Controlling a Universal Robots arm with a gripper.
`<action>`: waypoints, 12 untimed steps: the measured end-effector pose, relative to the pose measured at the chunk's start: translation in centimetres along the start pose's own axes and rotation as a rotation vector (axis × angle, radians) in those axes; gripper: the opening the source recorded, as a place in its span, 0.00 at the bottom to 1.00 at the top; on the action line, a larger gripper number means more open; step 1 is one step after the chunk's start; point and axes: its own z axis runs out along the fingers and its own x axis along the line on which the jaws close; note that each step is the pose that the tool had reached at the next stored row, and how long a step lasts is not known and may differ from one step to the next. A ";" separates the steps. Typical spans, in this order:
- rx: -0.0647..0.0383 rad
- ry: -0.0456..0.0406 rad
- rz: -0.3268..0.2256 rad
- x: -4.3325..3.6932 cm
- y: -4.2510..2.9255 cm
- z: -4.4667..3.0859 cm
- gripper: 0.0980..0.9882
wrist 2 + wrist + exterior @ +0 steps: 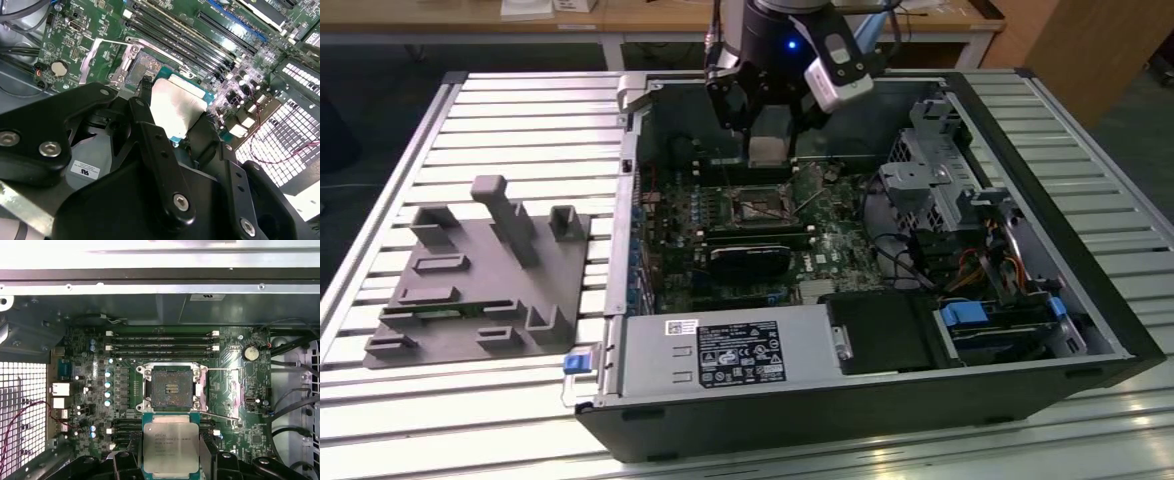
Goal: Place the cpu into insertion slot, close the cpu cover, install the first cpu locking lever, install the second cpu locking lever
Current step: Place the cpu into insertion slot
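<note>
In the exterior view the gripper (770, 138) pinches the cpu (770, 152) over the open black computer case (854, 420) on a ribbed metal table (520, 110). A grey plastic stand (480, 275) sits near the table's edge at the exterior view's left. In the second wrist view the shiny cpu cover (88, 60) is flipped open. In the first wrist view the square insertion slot (171, 386) lies open on the green board (255, 435), with the cpu near it.

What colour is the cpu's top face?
The cpu top is silver-grey with a green edge; best in the first wrist view.
</note>
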 end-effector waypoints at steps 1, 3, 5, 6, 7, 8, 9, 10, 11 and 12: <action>0.000 0.0000 0.000 0.00 0.00 0.07 0.50; 0.000 0.0000 0.000 -0.01 -0.01 0.30 0.50; 0.000 0.0000 0.000 -0.01 -0.03 0.61 0.50; 0.000 0.0000 0.000 -0.01 -0.04 0.79 0.50; 0.000 0.0001 0.000 -0.02 -0.05 0.97 0.50; 0.000 0.0001 0.000 -0.02 -0.06 1.15 0.50; 0.000 0.0000 0.000 -0.02 -0.07 1.33 0.50; 0.000 0.0000 0.000 -0.03 -0.07 1.51 0.50; 0.000 0.0000 0.000 -0.03 -0.08 1.70 0.50; 0.000 0.0000 0.000 -0.03 -0.09 1.88 0.50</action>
